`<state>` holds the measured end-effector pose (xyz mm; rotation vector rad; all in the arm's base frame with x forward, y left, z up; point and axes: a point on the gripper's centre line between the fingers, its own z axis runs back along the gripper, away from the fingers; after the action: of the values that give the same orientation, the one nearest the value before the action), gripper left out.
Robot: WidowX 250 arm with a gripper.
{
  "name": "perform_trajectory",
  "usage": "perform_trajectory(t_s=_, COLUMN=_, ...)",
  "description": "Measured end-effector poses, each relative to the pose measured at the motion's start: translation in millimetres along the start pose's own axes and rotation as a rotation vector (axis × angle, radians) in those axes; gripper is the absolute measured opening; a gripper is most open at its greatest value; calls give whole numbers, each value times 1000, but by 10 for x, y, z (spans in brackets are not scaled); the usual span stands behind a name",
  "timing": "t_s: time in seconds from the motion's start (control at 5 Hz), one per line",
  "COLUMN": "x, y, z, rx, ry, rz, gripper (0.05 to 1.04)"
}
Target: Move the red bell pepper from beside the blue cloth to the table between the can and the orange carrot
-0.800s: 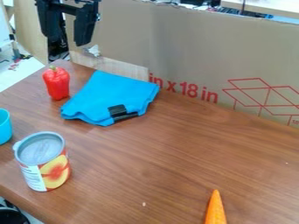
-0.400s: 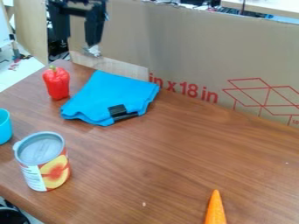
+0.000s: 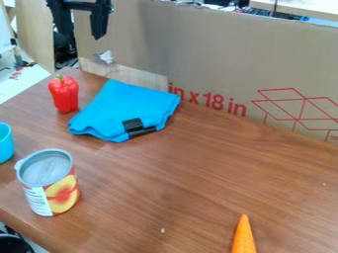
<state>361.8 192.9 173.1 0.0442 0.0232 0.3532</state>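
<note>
At the upper left, the black gripper [image 3: 82, 30] hangs high above the back of the table with its two fingers apart and nothing between them. Below it stands a red bell pepper [image 3: 64, 94] with a green stem. Right of the pepper lies a folded blue cloth [image 3: 125, 108] with a black patch near its front edge. A fruit can [image 3: 51, 184] with a grey lid stands at the front left. Part of a light blue cup [image 3: 5, 143] shows at the left edge. An orange carrot [image 3: 243, 238] points upward from the bottom edge, its lower part cut off.
A large cardboard panel [image 3: 218, 54] with red print rises along the back of the brown table [image 3: 178, 173]. A thin wooden board [image 3: 125, 74] leans low against it behind the cloth. The table's left edge slopes past the pepper and cup.
The gripper first moved a little right and then back left and up, ending higher than before. The pepper, cloth, can, cup and carrot have kept their places.
</note>
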Motion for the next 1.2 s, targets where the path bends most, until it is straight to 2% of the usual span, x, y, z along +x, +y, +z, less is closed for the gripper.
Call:
perform_trajectory(t_s=0.2, x=79, y=221, z=-92, rx=32, ry=42, rz=69, gripper=1000)
perform_trajectory(t_s=0.4, x=58, y=369, z=-239, rx=65, ry=120, rz=100, gripper=1000)
perform_trajectory(t_s=0.6, x=61, y=453, z=-341, rx=105, ry=206, rz=79, gripper=1000)
perform_trajectory(t_s=1.0, x=77, y=449, z=-515, rx=85, ry=274, rz=-25, gripper=1000)
perform_trajectory(t_s=1.2, x=79, y=450, z=-627, rx=81, ry=286, rz=-66, gripper=1000)
